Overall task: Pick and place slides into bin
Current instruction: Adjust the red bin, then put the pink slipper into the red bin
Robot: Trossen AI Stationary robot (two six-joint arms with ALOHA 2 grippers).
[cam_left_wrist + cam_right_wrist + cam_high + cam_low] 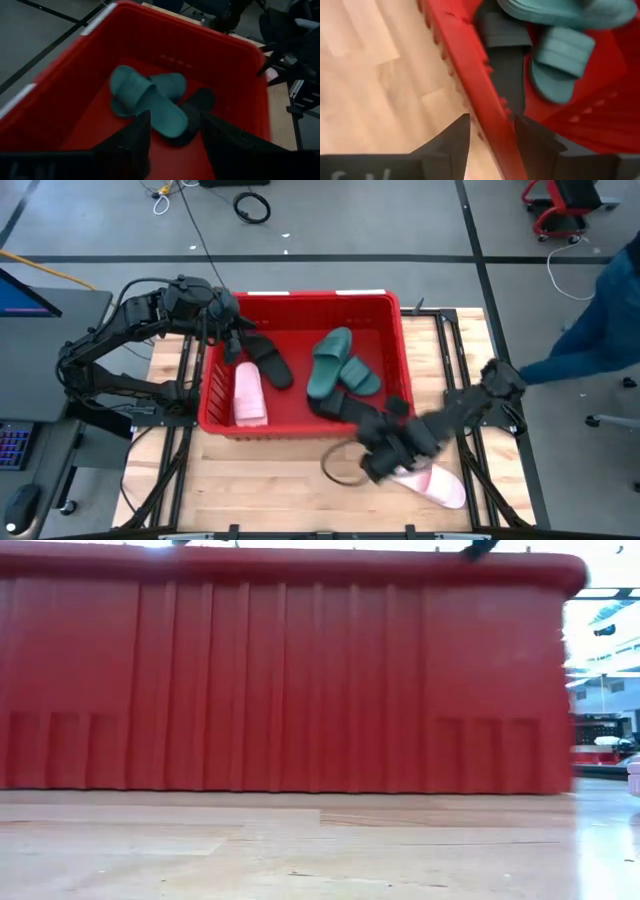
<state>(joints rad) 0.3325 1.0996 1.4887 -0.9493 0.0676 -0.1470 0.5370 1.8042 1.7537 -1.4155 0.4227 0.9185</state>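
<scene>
Two dark arms at a large red plastic crate with sandals inside.

The left gripper [232, 340] hangs over the bin [300, 306] at its left end, fingers [134, 142] apart and empty. In the bin, from the left, lie a pale pink slide [248, 395], a black slide [268, 360], two dark green slides [328, 361] crossed, and another black slide [340, 402]. The right gripper [385, 465] is by the bin's near wall, fingers [452, 142] apart, nothing between them, just beside a second pink slide [438, 485] on the wooden table [270, 490].
</scene>
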